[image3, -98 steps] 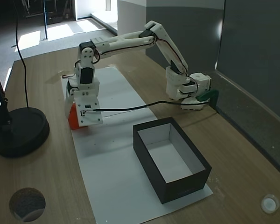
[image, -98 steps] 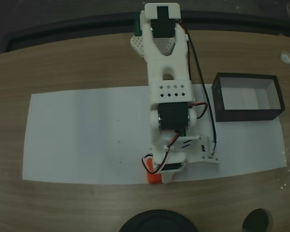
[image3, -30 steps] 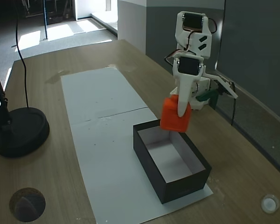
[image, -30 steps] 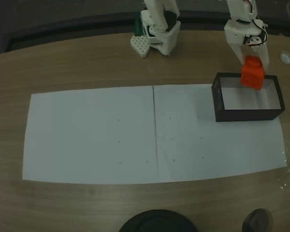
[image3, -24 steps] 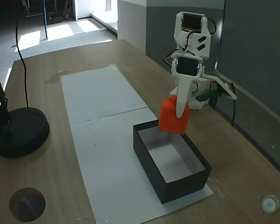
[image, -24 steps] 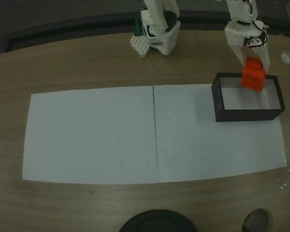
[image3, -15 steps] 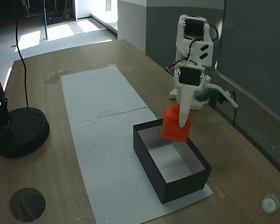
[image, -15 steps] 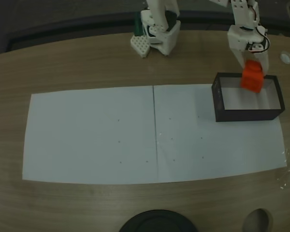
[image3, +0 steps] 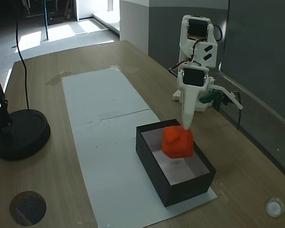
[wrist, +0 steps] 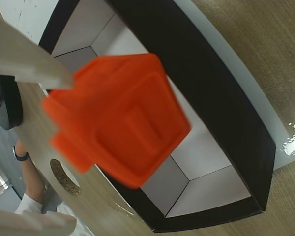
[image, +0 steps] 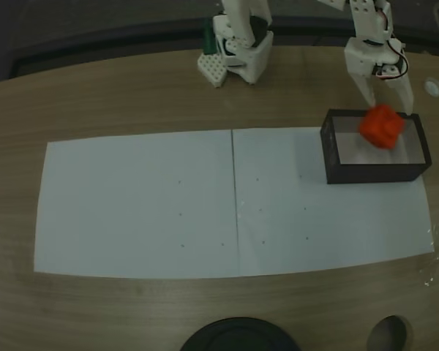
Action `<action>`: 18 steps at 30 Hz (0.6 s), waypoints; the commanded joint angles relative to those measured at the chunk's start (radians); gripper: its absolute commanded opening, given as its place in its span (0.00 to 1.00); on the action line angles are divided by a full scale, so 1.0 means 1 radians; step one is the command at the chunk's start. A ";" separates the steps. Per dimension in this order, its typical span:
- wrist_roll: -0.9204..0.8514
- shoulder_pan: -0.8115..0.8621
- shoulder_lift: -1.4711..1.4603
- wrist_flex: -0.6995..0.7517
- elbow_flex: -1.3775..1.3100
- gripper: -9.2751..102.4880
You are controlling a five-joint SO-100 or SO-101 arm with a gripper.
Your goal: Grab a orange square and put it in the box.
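One small bright orange-red plastic cube with rounded corners (image: 381,126) is over the open top of one rectangular box with dark brown-black walls and a pale white inside (image: 331,150). The cube is blurred in all three pictures, tilted with a corner downward; being a cube, it has no clear long axis. In the wrist view the orange cube (wrist: 119,118) shows a face with a raised square panel turned toward the camera and a small nub at its lower left.

The box lies lengthwise along the far end of a white paper sheet (image: 139,205) on a wooden table (image: 117,95). In the angled fixed view, the cube (image3: 177,141) sits above the box's (image3: 180,189) end nearest the arm, partly below the rim line; whether it touches the floor cannot be told.

The one white two-finger claw (image: 385,95) hangs above the box's far wall with its fingers spread apart, gripping nothing. The cube is just below the fingertips, apart from them. In the angled view the claw's (image3: 186,126) pointed finger (image3: 187,107) ends just above the cube's top.

One black round lamp base (image3: 19,134) stands well apart from the box, beyond the paper.
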 commanded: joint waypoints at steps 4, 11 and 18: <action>-0.002 0.012 0.015 -0.003 -0.028 0.28; -0.002 0.206 0.163 0.023 -0.044 0.08; -0.003 0.523 0.572 0.206 -0.101 0.08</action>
